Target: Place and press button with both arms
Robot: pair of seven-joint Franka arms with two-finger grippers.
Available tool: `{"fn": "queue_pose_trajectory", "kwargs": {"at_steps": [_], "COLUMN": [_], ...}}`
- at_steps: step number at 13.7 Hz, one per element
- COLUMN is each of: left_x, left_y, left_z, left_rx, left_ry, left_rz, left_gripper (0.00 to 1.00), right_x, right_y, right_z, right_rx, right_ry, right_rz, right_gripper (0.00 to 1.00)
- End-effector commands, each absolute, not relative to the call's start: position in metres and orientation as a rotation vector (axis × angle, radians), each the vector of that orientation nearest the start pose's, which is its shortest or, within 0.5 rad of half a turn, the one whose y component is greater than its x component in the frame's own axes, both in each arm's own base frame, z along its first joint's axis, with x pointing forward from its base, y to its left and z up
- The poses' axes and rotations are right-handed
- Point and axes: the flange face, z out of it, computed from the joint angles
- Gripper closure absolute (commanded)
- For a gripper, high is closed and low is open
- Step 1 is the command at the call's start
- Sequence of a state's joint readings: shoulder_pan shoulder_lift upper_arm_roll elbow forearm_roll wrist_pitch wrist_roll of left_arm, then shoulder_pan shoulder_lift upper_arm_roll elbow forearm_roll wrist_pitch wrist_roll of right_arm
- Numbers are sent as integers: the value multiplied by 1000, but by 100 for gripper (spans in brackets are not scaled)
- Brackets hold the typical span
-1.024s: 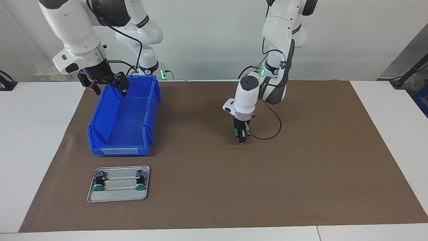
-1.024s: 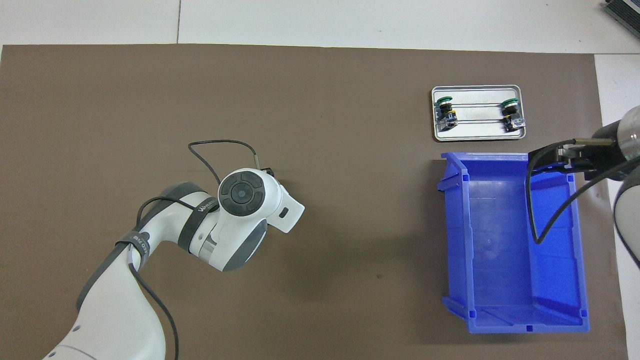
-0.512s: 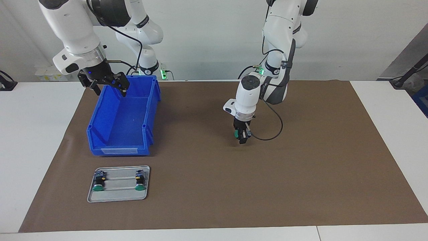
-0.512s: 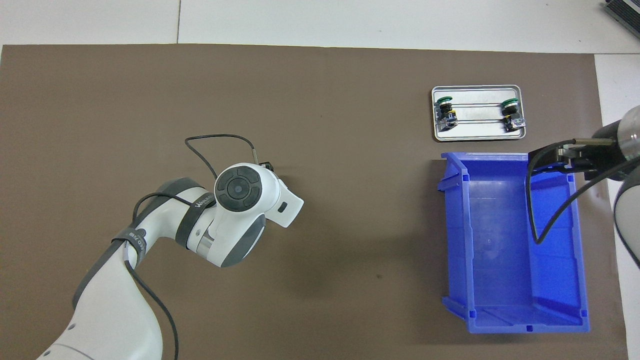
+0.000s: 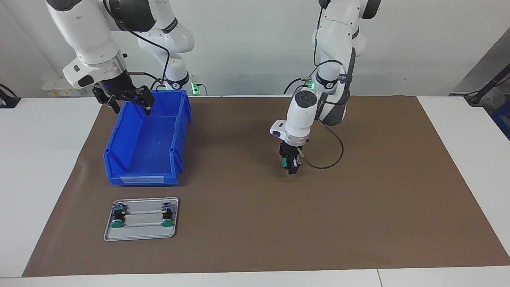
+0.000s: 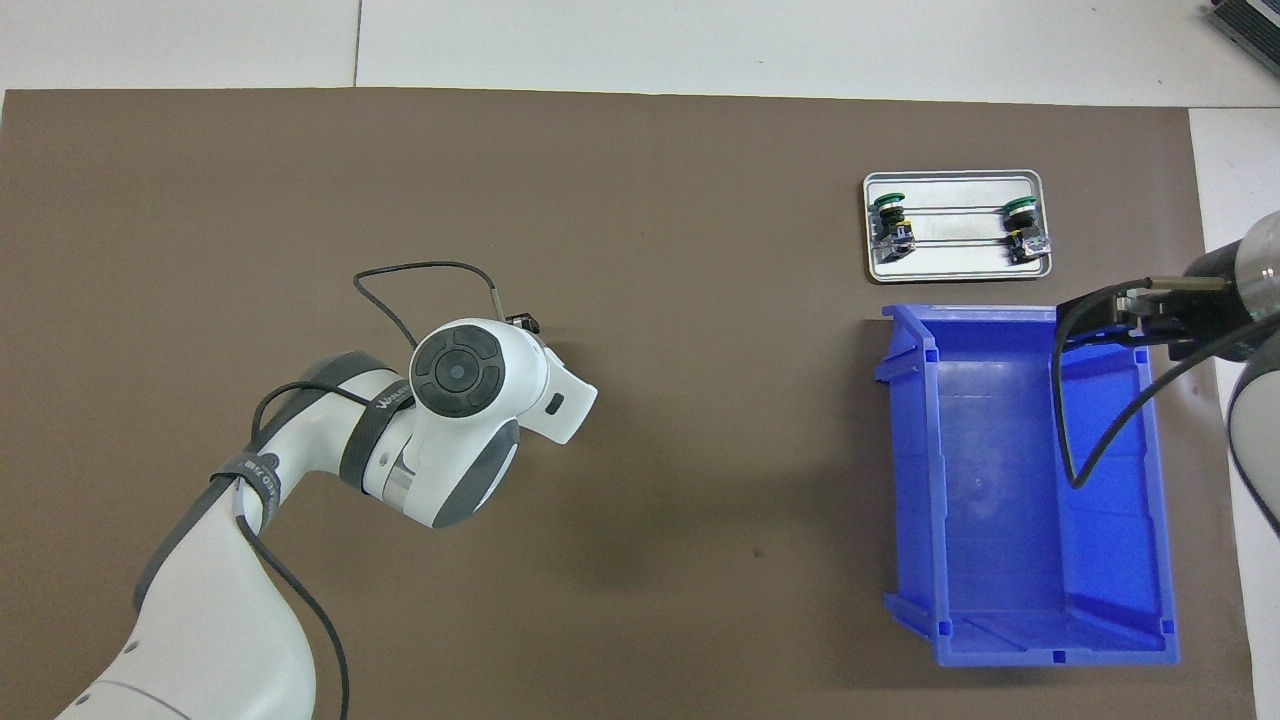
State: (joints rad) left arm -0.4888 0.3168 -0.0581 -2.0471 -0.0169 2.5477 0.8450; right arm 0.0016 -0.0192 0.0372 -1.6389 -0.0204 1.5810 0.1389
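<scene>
Left hand (image 5: 290, 164), clamped on the green-capped button (image 5: 283, 162) above the brown mat (image 5: 358, 207), could drop it tilted; right hand (image 5: 126, 100) hangs wide open over the blue bin (image 5: 147, 159).

A matt brown paper-like sheet (image 5: 358, 207) is covering the smooth white table (image 5: 44, 167). The blue bin (image 5: 147, 139) is looking like glossy moulded plastic. At the bin's 6 o'clock in the facing view, the tray (image 5: 137, 234) is showing brushed, dull-shining metal. The arms' white shells (image 6: 470, 390) are gleaming smoothly.
</scene>
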Motion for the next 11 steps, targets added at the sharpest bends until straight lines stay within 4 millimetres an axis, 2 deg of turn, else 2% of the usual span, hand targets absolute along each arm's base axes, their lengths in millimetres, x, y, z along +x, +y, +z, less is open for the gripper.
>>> {"fn": "queue_pose_trajectory", "kwargs": {"at_steps": [1,3,4,11], "left_x": [531,532,537,547], "left_y": [-310,-308,-299,-271], "left_z": [304,306,307,305], "left_rx": [-2459,-2499,-2516,-2608], "left_ry": [1994,2012,2013,2071], "left_rz": [-346,-380,-397,-535], "left_gripper": [100,100,100,96], "right_x": [541,541,541,541], "right_y": [20,20,20,20], "right_z": [605,605,605,605], "right_rx": [-3147,-3147,-3147,-3147], "right_ry": [133,133,133,133], "right_rz": [40,40,40,40], "right_gripper": [0,0,0,0]}}
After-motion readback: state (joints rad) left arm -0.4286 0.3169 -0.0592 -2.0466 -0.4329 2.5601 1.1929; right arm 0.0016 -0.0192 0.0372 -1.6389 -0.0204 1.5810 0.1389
